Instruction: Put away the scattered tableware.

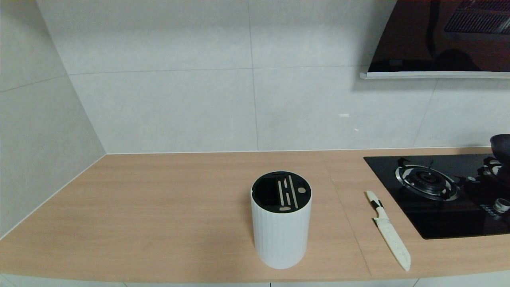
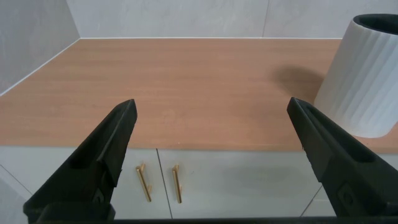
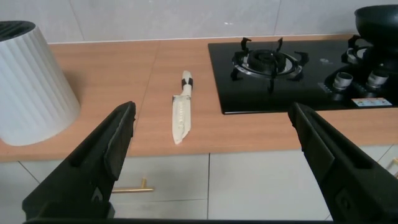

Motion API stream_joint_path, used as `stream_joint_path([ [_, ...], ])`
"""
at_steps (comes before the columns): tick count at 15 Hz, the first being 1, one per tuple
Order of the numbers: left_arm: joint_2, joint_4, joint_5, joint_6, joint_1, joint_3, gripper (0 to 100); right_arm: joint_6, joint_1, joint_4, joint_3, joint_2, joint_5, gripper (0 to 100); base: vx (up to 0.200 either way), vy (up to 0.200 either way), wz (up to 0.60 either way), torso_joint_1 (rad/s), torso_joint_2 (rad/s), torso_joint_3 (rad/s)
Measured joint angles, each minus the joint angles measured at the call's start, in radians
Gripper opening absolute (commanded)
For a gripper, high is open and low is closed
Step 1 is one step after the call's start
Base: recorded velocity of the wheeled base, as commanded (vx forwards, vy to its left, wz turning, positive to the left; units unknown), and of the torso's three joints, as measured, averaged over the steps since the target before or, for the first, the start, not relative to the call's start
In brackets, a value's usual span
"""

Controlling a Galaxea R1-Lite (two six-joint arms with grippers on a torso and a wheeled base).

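A white knife (image 1: 387, 229) with a black band on its handle lies flat on the wooden counter (image 1: 159, 207), between the holder and the stove; it is also in the right wrist view (image 3: 181, 112). A white ribbed cylindrical holder (image 1: 281, 223) with a black slotted top stands near the counter's front edge, and shows in both wrist views (image 2: 365, 74) (image 3: 30, 84). My left gripper (image 2: 211, 134) is open, held off the counter's front edge, left of the holder. My right gripper (image 3: 211, 134) is open too, in front of the edge, facing the knife.
A black gas stove (image 1: 438, 191) with burners fills the counter's right end, with a dark pot (image 1: 501, 145) on its far burner. A range hood (image 1: 438, 40) hangs above. Tiled walls close the back and left. Cabinet doors with gold handles (image 2: 144, 182) sit below the counter.
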Motion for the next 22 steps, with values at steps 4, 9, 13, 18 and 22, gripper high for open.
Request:
stream_joint_path([
  [4, 0.000, 0.000, 0.000, 0.000, 0.000, 0.000, 100, 0.012, 0.004, -0.023, -0.119, 0.032, 0.100, 100, 0.000, 0.000, 0.00, 0.000, 0.00, 0.000],
  [9, 0.000, 0.000, 0.000, -0.001, 0.000, 0.000, 100, 0.009, 0.007, -0.023, -0.167, 0.263, 0.113, 100, 0.000, 0.000, 0.00, 0.000, 0.00, 0.000],
  [13, 0.000, 0.000, 0.000, -0.002, 0.000, 0.000, 100, -0.024, 0.012, -0.030, -0.234, 0.550, 0.111, 100, 0.000, 0.000, 0.00, 0.000, 0.00, 0.000],
  [18, 0.000, 0.000, 0.000, -0.003, 0.000, 0.000, 100, -0.026, 0.034, -0.178, -0.306, 0.944, 0.108, 100, 0.000, 0.000, 0.00, 0.000, 0.00, 0.000],
  [22, 0.000, 0.000, 0.000, -0.003, 0.000, 0.000, 100, -0.018, 0.057, -0.446, -0.327, 1.272, 0.099, 100, 0.000, 0.000, 0.00, 0.000, 0.00, 0.000],
])
